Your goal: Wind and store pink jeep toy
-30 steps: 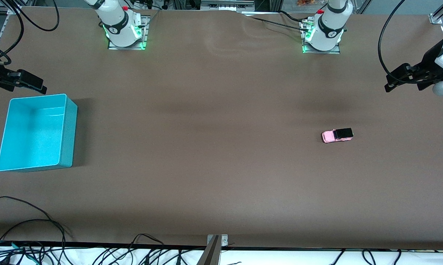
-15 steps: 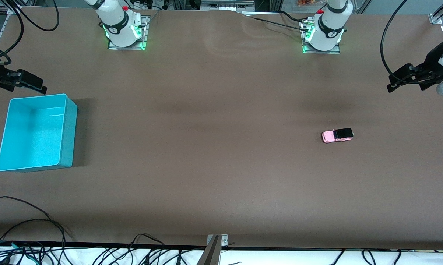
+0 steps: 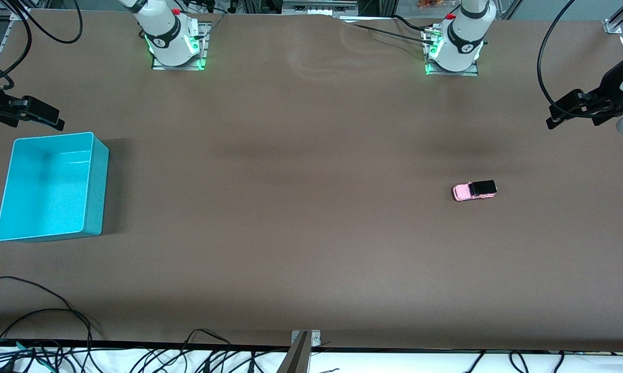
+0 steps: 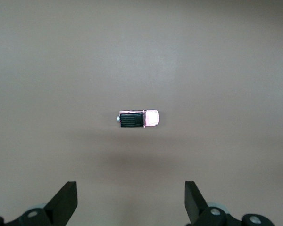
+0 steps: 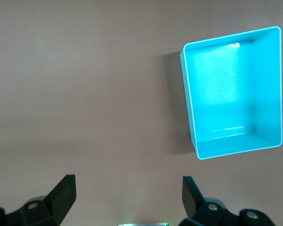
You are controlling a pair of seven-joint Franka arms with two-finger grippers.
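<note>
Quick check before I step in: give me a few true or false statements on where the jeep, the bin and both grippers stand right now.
1. The pink jeep toy sits on the table, held by nothing. True.
2. The turquoise bin holds the jeep. False: it is empty.
3. The left gripper is shut on the jeep. False: its fingers are open, up over the table's left-arm end.
4. The right gripper is open, by the bin. True.

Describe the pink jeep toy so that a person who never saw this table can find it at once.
On the brown table, look toward the left arm's end, away from the turquoise bin at the right arm's end. There the pink jeep toy stands alone on the bare surface. It is tiny and boxy, with a pink body and a black roof section.
</note>
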